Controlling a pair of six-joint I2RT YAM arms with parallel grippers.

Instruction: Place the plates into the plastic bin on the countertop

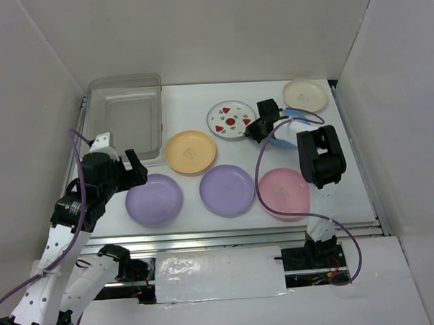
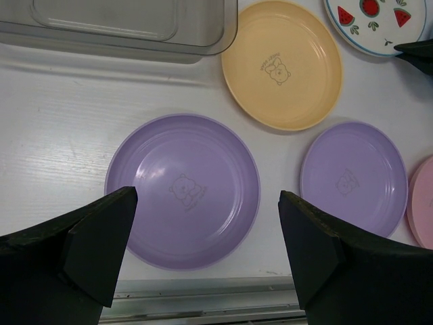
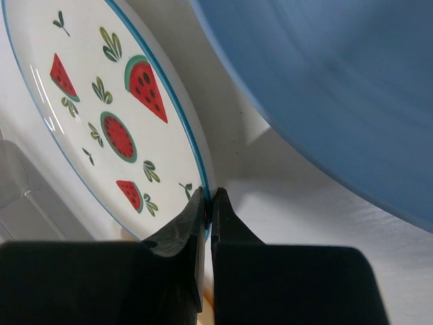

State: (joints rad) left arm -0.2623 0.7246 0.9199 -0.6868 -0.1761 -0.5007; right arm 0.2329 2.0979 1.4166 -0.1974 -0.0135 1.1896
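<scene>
One white plate sits pinched in right claw.

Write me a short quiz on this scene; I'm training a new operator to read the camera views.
1. True or false: one plate already lies inside the plastic bin.
2. Which plate's rim is the right gripper shut on? A) pink B) watermelon-print plate C) cream
3. Fill in: the open left gripper hovers over a ___ plate.

Key:
1. False; the bin holds nothing.
2. B.
3. Lilac; the lilac plate lies between its fingers in the left wrist view.
</scene>
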